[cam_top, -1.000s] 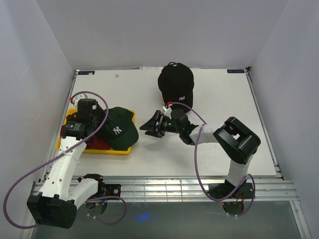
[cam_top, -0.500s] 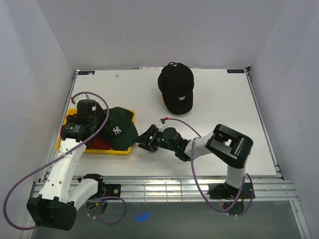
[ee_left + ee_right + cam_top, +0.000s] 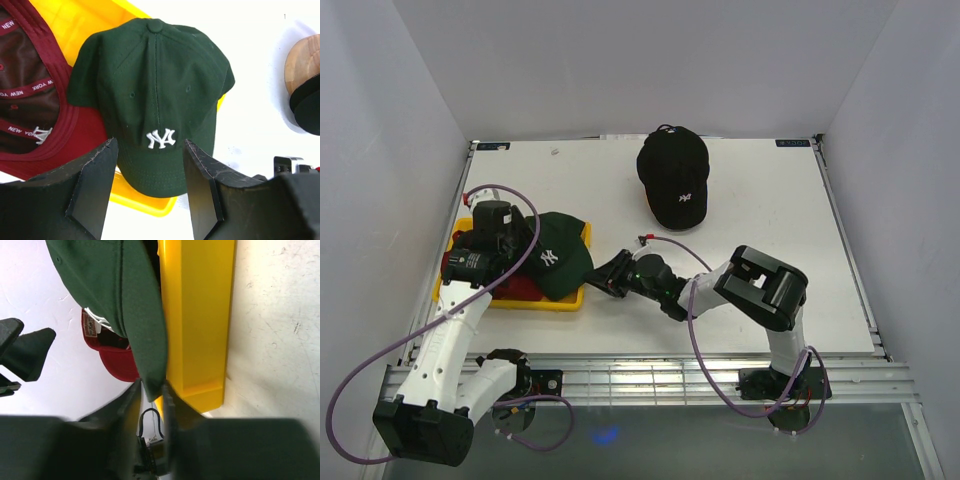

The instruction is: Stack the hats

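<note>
A dark green hat (image 3: 558, 262) with a white NY emblem lies on the yellow tray (image 3: 552, 305), its brim jutting over the tray's right edge. My right gripper (image 3: 603, 277) reaches in low from the right. In the right wrist view its fingers (image 3: 172, 405) pinch the brim tip of that green hat (image 3: 125, 305). A red hat (image 3: 510, 288) lies upside down under it. My left gripper (image 3: 485, 245) hovers open over the tray, and the green hat (image 3: 155, 95) shows between its fingers (image 3: 200, 170). A black hat (image 3: 675, 175) sits at the back centre.
In the left wrist view the black hat (image 3: 306, 112) rests on a round wooden stand (image 3: 300, 65). The tray wall (image 3: 197, 315) stands just left of my right fingers. White walls close in the table's left, back and right.
My right gripper slid left across the table to the tray's edge and closed its jaws around the green hat's brim. The left arm stayed put.
</note>
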`<move>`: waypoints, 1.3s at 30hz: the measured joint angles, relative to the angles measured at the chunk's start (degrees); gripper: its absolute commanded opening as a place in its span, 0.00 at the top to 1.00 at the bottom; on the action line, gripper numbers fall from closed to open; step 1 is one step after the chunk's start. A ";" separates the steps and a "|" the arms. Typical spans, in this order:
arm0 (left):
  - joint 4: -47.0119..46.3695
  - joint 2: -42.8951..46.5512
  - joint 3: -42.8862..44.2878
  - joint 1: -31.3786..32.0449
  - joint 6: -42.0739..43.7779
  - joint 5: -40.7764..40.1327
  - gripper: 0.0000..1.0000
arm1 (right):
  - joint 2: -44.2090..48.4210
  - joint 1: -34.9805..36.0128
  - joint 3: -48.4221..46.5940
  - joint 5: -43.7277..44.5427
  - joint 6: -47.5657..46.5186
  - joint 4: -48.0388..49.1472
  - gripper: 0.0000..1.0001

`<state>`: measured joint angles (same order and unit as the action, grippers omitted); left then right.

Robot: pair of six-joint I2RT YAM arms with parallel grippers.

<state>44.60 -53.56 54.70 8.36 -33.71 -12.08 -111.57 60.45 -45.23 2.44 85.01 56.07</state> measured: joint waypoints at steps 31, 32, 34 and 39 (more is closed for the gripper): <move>-4.81 -9.33 5.46 0.00 1.77 -3.26 0.12 | 11.69 -15.80 -3.10 -16.70 -1.49 -21.11 0.92; -5.57 -10.32 5.70 0.00 2.10 -2.64 0.12 | 11.69 -16.61 -3.72 -18.10 -1.99 -22.18 0.92; -7.10 -12.24 5.77 -0.02 2.97 -0.90 0.12 | 11.69 -18.10 -4.96 -20.44 -3.21 -23.98 0.92; -9.53 -16.81 5.81 -0.04 5.57 3.61 0.12 | 11.69 -21.57 -8.55 -25.88 -6.03 -27.82 0.92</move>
<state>35.07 -70.37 60.51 8.32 -28.14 -8.47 -99.88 38.87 -53.78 -23.44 78.98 28.25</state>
